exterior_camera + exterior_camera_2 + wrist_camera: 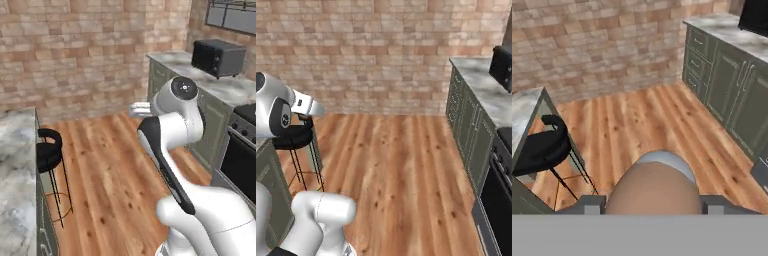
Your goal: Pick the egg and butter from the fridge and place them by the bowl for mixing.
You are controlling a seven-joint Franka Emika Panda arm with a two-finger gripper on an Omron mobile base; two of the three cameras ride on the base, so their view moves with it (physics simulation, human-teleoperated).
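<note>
Brick-walled kitchen with plank flooring stretched beyond the two-finger gripper (652,205), its jaws clamped on the small brownish-tan egg (654,187) held between them, suggesting a delivery under way, with butter apparently awaiting collection.

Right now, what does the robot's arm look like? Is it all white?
Mostly white. The arm is made of smooth, rounded, glossy white shells, like fat tubes joined together. A dark band runs along one of its segments, and a round dark cap with a small pale mark sits on the top joint. The gripper has grey finger tips. No loose cables show.
</note>
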